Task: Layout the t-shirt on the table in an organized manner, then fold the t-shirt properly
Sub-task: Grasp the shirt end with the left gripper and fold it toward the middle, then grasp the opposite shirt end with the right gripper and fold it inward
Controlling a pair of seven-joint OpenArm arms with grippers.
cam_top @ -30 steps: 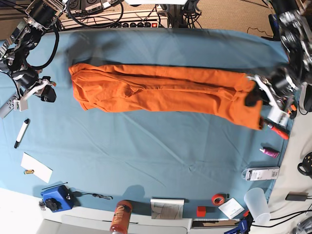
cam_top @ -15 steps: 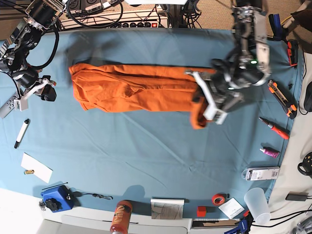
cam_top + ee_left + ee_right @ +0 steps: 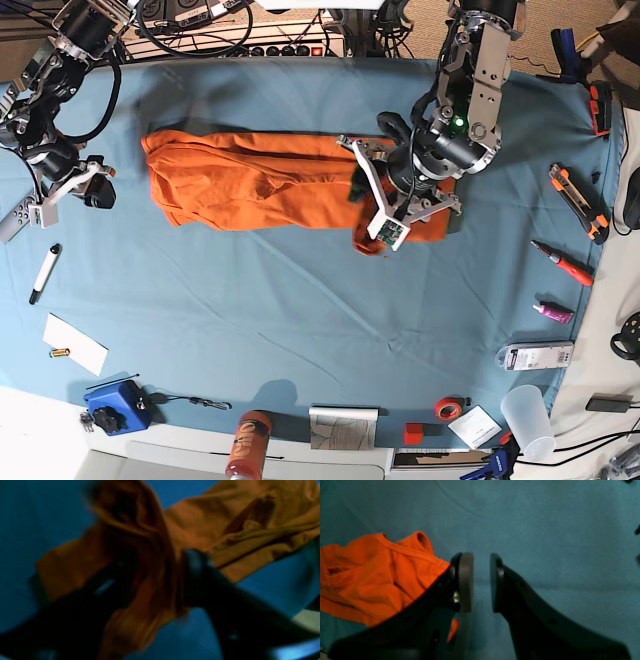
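The orange t-shirt (image 3: 250, 180) lies as a long band across the far half of the teal table (image 3: 300, 320), its right end doubled back to the left. My left gripper (image 3: 372, 205) hovers over that doubled end. In the blurred left wrist view its fingers stand wide apart, my left gripper (image 3: 156, 560) open, with a bunch of the t-shirt (image 3: 250, 530) hanging loose between them. My right gripper (image 3: 88, 180) sits just left of the shirt's left end. The right wrist view shows my right gripper (image 3: 481, 580) with a narrow empty gap and the t-shirt (image 3: 370, 580) beside it.
A marker (image 3: 45, 272), white card (image 3: 75, 343) and blue box (image 3: 112, 405) lie at the left front. An orange bottle (image 3: 247, 445), red tape roll (image 3: 448, 407) and plastic cup (image 3: 527, 420) line the front edge. A cutter (image 3: 578, 190) and red pen (image 3: 563, 262) lie at the right.
My left arm has swept leftward from the table's right edge, dragging the shirt's right end over the rest. Its jaws have spread apart. The right arm has stayed put.
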